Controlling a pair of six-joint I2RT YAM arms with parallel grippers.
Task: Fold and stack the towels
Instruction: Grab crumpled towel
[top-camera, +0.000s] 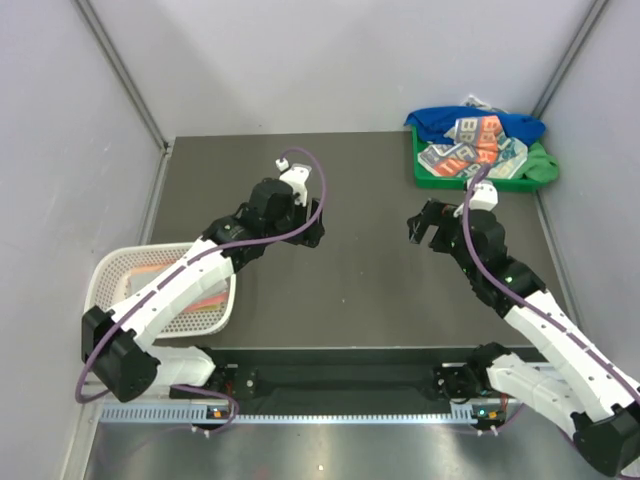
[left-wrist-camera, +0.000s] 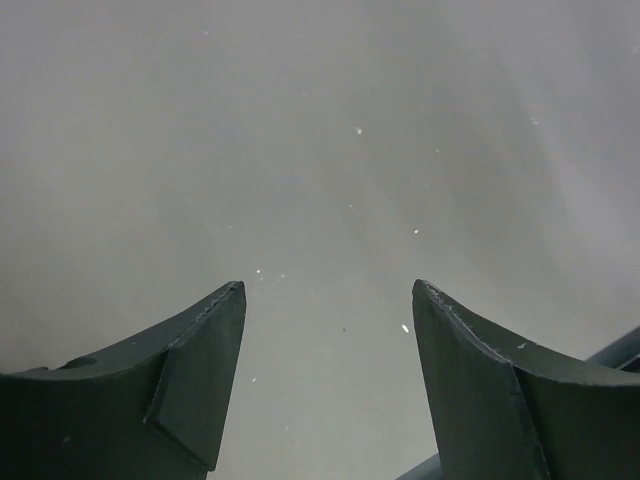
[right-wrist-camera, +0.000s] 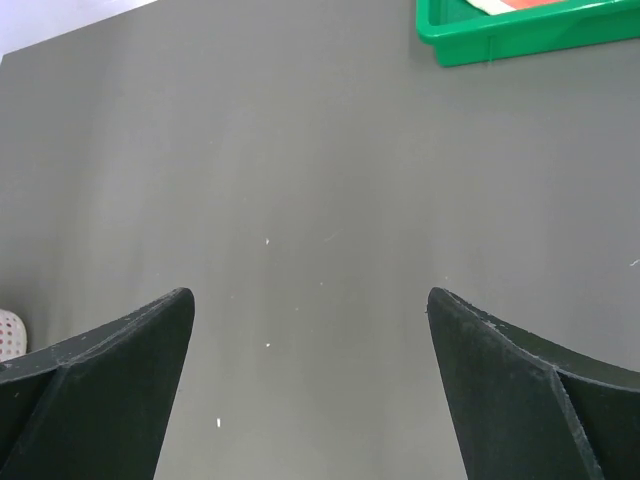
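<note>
- counter: dark, both arms stretched out over it.
- left arm: angled forward-right from its base. left claw is spread wide, empty, high over the counter surface.
- right arm: angled forward-left. right claw is spread wide, empty, pointing toward counter centre.
- towels: loose pile in green tray, far-right corner, near right claw, not touching.
- white mesh basket: near-left, beside left arm.

One overhead, two wrist views
Overhead looks down from the near edge; wrist cameras face the counter closely, the right one sharing the far-right green tray.
</note>
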